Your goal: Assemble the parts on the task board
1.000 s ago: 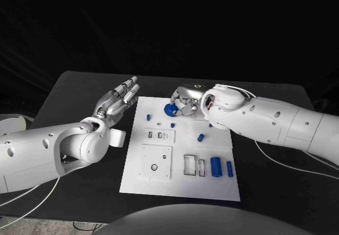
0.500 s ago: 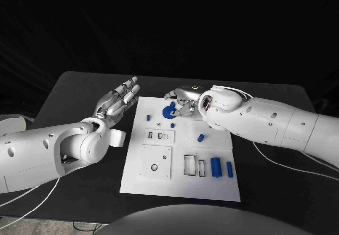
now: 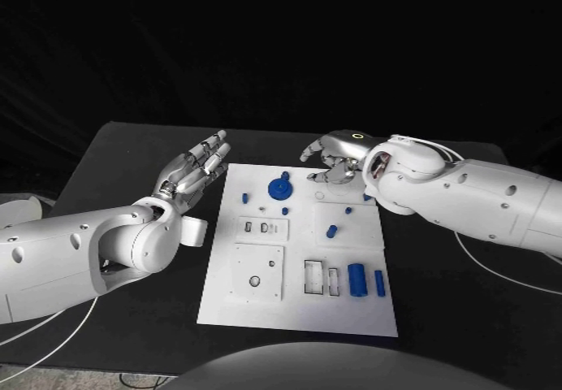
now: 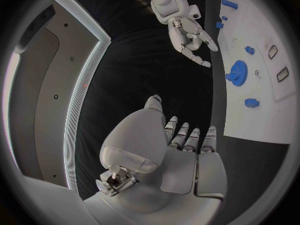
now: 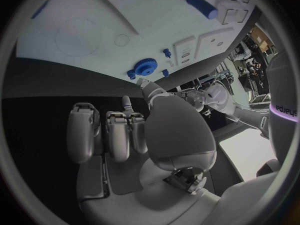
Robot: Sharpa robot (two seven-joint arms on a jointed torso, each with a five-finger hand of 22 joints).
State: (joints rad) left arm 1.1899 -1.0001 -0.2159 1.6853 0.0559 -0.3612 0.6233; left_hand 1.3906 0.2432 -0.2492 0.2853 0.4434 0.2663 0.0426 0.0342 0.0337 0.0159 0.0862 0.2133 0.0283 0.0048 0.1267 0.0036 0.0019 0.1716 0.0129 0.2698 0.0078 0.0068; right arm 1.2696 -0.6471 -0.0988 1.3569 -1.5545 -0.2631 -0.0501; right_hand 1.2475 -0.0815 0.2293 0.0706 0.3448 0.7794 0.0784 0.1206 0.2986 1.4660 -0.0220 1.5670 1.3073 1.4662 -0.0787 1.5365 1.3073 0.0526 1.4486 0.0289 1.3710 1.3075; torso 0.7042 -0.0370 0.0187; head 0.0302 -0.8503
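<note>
Head view, left to right: left hand (image 3: 196, 168) hovers beside the task board (image 3: 299, 313), fingers apart, empty. Blue gear (image 3: 281, 189) sits far-centre on it; several parts (image 3: 358, 279) lie loose, unassembled. Right hand (image 3: 334, 158) hangs beyond, fingers loosely curled, empty.

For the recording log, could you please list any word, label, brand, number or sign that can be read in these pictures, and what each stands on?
"edjey" or similar, partly cut off: dark letters on a grey surface at the rim of the right wrist view; the reading is uncertain.
The task board, its blue parts, such as the gear, the left hand and the right hand show no readable text.
</note>
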